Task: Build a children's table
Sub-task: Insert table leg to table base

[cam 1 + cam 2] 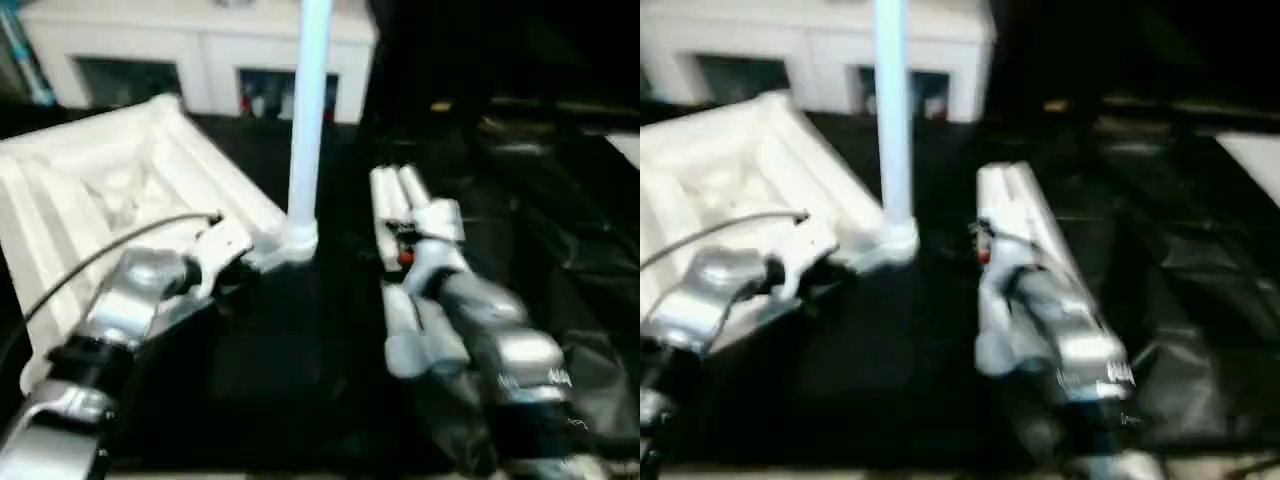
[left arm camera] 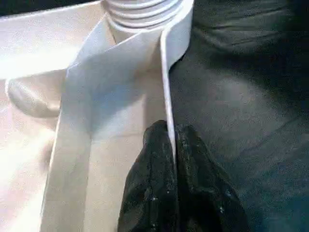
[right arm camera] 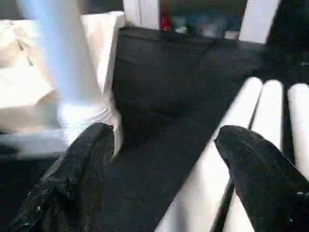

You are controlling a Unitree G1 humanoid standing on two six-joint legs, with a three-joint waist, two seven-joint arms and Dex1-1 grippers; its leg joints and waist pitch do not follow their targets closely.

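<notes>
The left claw (image 2: 171, 145) pinches the table top's (image 1: 90, 190) rim; the right claw (image 3: 166, 159) gapes over 3 loose legs (image 1: 400, 195). A slip could topple the 1 standing leg (image 1: 308, 120).

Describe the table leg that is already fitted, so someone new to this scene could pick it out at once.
Start at the big white ribbed tabletop lying underside up on the black sheet, left of centre. At its near right corner, by the rim that the left gripper pinches, one white leg stands upright in the socket. The other legs lie flat together to its right, under the right gripper.
</notes>
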